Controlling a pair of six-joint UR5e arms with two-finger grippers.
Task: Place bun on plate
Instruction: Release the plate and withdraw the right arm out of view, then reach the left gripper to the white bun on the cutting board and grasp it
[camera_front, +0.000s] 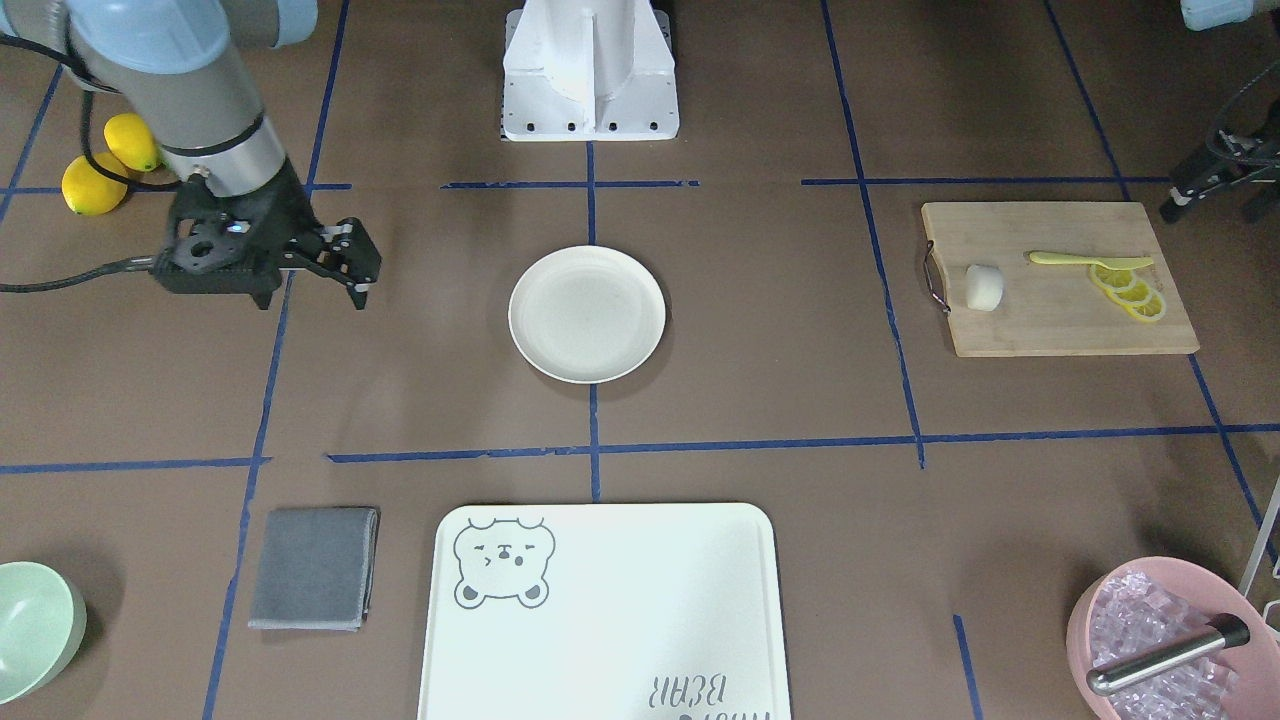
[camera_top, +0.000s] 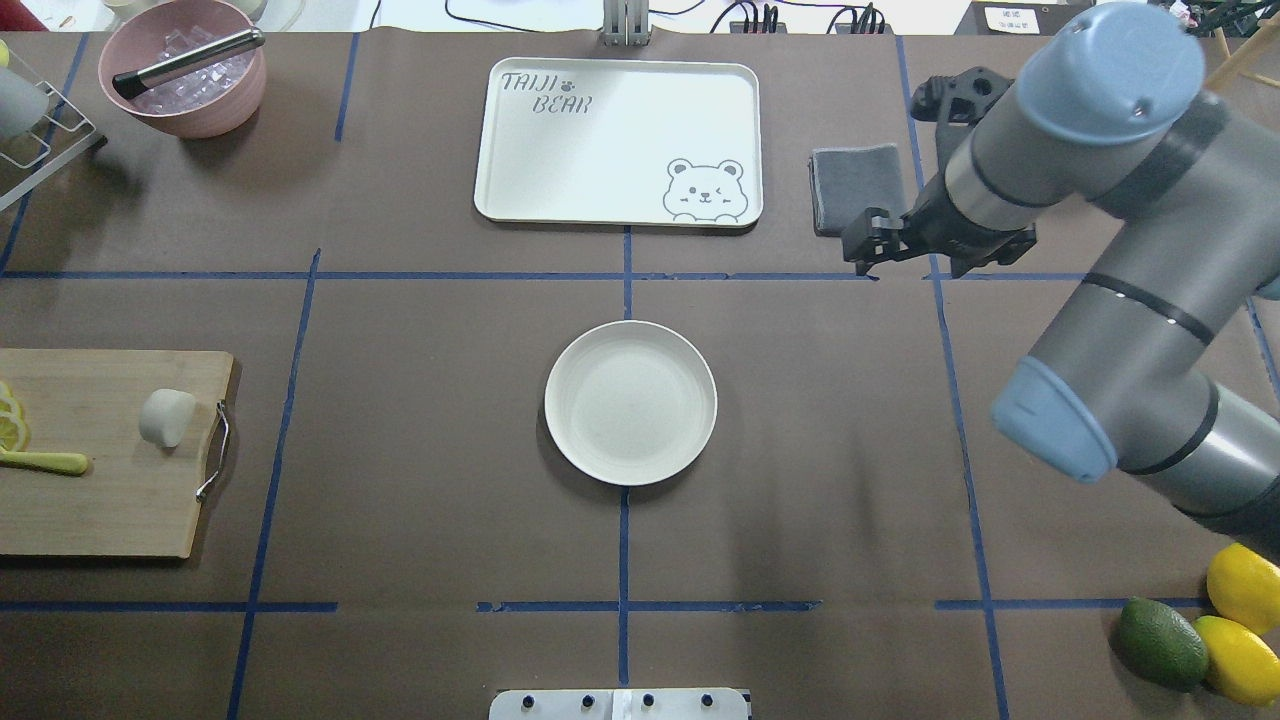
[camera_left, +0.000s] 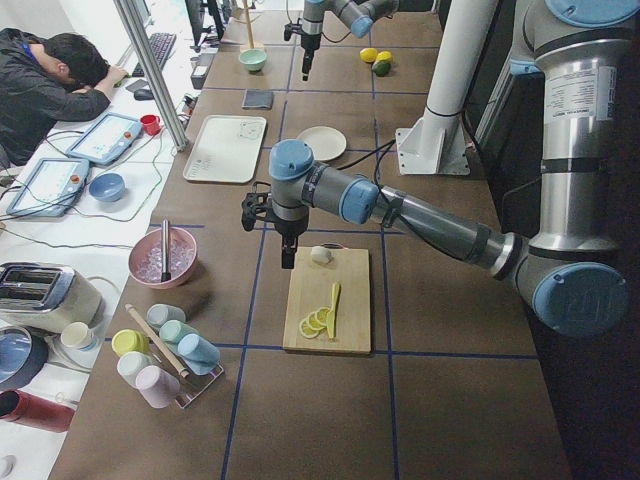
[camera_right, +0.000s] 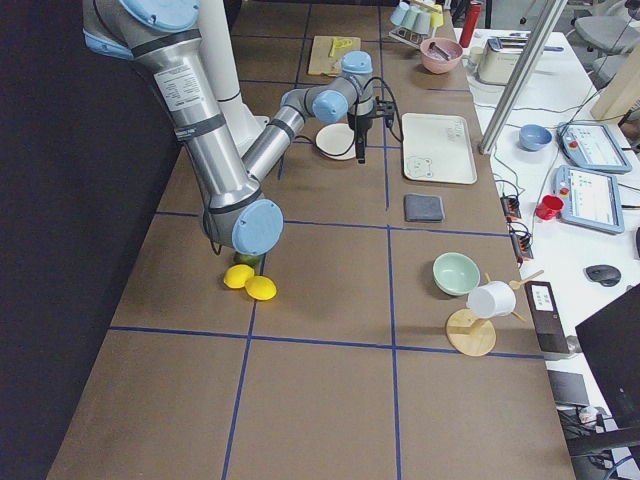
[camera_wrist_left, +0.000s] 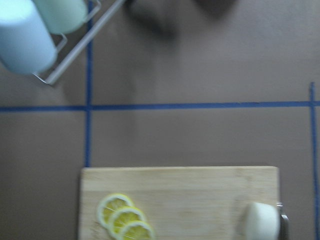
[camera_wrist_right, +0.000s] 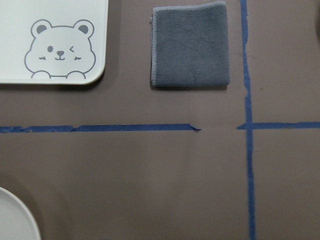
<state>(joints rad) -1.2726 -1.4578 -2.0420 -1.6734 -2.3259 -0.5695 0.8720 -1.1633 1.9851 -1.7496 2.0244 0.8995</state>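
Observation:
The small white bun (camera_front: 984, 287) (camera_top: 166, 416) (camera_wrist_left: 262, 222) lies on a wooden cutting board (camera_front: 1050, 320), near the board's wire handle. At the table's middle sits the round cream plate (camera_front: 587, 314) (camera_top: 630, 402), with nothing on it. My left gripper (camera_left: 288, 262) hangs point-down in the air by the board's edge, high above the table and apart from the bun. Only a dark part of it shows at the front view's right edge, but it is wide open. My right gripper (camera_front: 358, 290) (camera_top: 864, 262) hovers to one side of the plate with its fingers wide apart, holding nothing.
Lemon slices (camera_front: 1130, 290) and a yellow knife (camera_front: 1090, 260) share the board. A bear-printed tray (camera_top: 620, 140), grey cloth (camera_top: 856, 186), pink bowl of ice (camera_top: 185, 70) and mint bowl (camera_front: 30, 625) line the far side. Lemons (camera_top: 1240, 620) and an avocado (camera_top: 1160, 640) sit under the right arm.

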